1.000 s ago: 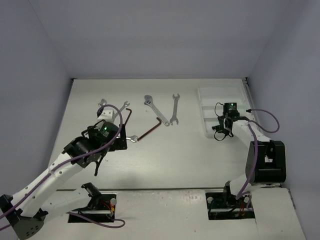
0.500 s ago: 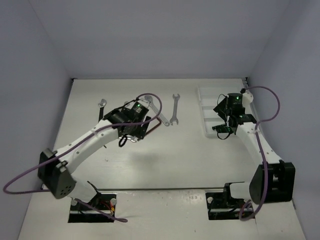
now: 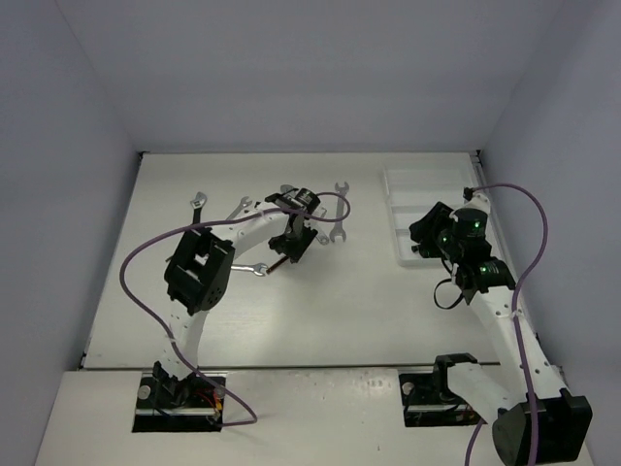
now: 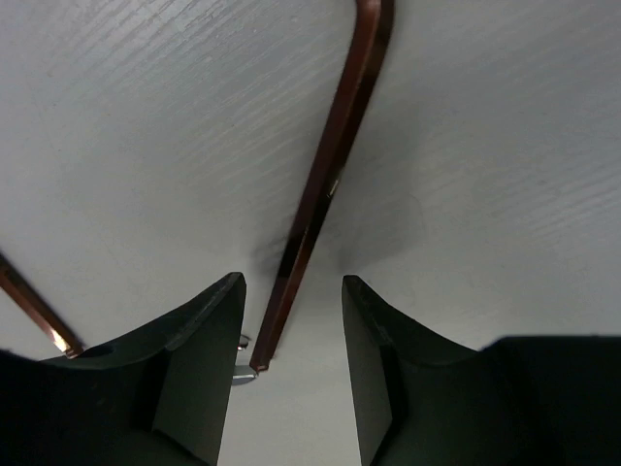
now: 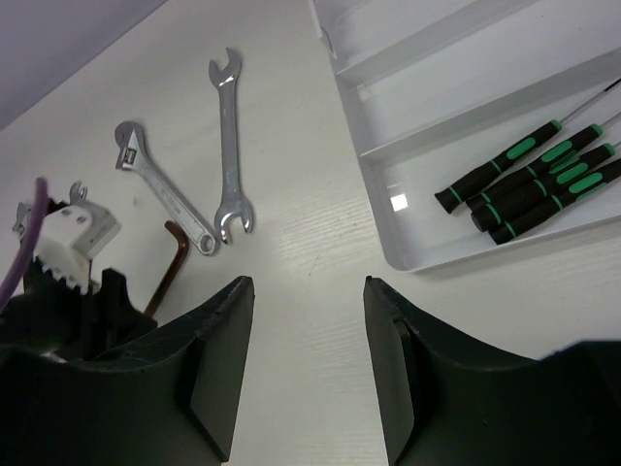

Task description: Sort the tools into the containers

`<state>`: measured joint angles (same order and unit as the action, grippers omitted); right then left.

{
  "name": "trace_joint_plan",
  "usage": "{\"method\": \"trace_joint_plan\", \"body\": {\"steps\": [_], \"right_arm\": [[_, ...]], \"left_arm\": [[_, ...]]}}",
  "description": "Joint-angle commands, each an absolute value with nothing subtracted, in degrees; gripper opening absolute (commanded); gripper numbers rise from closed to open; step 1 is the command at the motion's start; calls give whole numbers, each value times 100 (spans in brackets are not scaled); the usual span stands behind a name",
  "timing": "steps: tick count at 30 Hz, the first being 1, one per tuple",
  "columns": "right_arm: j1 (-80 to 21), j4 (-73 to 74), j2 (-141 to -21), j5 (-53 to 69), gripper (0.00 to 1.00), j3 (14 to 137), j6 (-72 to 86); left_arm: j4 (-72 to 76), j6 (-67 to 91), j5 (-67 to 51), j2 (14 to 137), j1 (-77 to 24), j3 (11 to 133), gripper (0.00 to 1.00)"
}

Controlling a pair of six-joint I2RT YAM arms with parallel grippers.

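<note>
A dark brown L-shaped hex key lies flat on the table, its long arm running between the fingers of my left gripper. The jaws stand open, with a gap on each side of the key. From above, the left gripper hovers over that hex key. My right gripper is open and empty above the white tray's near part. Several black-and-green screwdrivers lie in its nearest compartment. The right gripper sits over the tray.
A silver open-end wrench and an adjustable wrench lie right of the left gripper. Small wrenches rest at the far left, another beside the key's end. A second hex key shows at the left.
The left arm swung right from the table's left side to over the hex key, and its jaws narrowed around it. The right arm rose above the tray.
</note>
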<state>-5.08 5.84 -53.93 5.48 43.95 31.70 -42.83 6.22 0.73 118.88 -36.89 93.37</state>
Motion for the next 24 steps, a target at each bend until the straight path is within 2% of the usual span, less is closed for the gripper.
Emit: {"method": "trace_joint_plan", "body": {"steps": [1, 7, 14, 16, 20, 24], "right_arm": [[-687, 452, -5110, 773, 46, 4365, 2984], [-738, 541, -5036, 800, 47, 4315, 2944], [-747, 562, -5080, 782, 47, 4355, 2909], [-747, 562, -5123, 782, 47, 4368, 2901], [-786, 554, -5175, 822, 47, 4428, 2905], [-940, 550, -5256, 886, 51, 4602, 3128]], "left_arm": [[-4267, 333, -192, 11978, -3525, 9733, 38], [-4269, 239, -366, 12240, -3480, 9831, 36], [-4219, 356, -622, 12318, -3480, 9583, 16], [-4167, 386, -736, 12305, -3489, 9459, 1], [-4112, 453, -848, 12150, -3498, 9355, 0], [-3966, 618, -976, 11318, -3531, 9301, 0]]}}
